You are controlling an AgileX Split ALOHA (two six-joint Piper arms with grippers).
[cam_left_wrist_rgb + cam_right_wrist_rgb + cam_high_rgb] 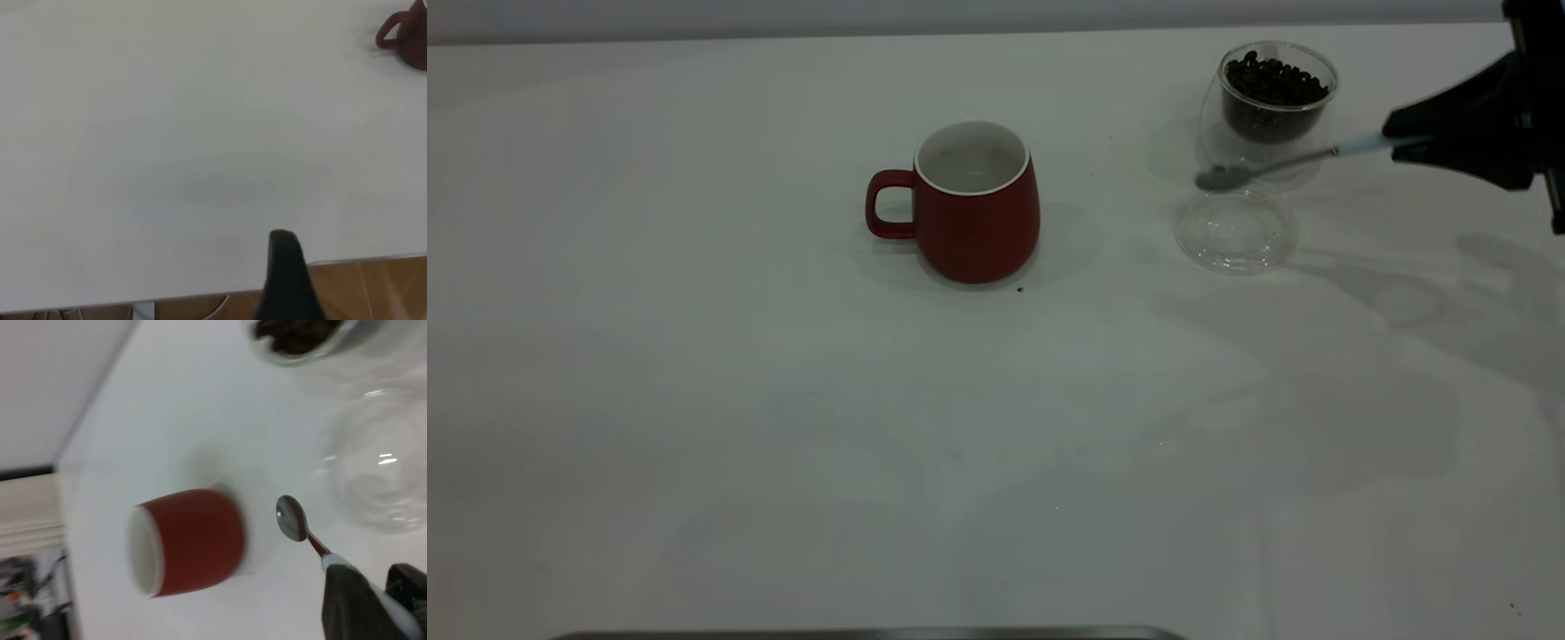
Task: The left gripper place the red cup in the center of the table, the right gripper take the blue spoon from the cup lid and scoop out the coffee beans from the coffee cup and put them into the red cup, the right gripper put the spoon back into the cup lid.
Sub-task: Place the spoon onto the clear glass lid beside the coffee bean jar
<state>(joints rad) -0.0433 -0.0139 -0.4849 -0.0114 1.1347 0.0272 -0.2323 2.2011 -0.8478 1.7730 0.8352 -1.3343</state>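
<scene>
- Exterior view: the red cup point(976, 209) stands upright mid-worktop point(694, 400), handle pointing away from the coffee cup point(1270, 102). The coffee cup, heaped with coffee beans point(1273, 82), sits well off to the red cup's far side; the cup lid point(1235, 230) lies just in front of the coffee cup, empty.
- The right gripper point(1405, 145) is clamped on the pale handle of the blue spoon point(1280, 164), bowl hanging above the gap between lid and coffee cup, clear of both.
- Left wrist view: only one dark finger of the left gripper point(288, 280) shows, far from the red cup point(405, 41); whether it is parted I cannot tell.
- Right wrist view: the spoon point(297, 522) hangs bowl empty, just beside the red cup point(190, 540).
- Handling, as judged: spoon light, stiff, slick metal stem; the handle end is the sound hold. Glass cup likely light, fragile and easily nudged while scooping.
</scene>
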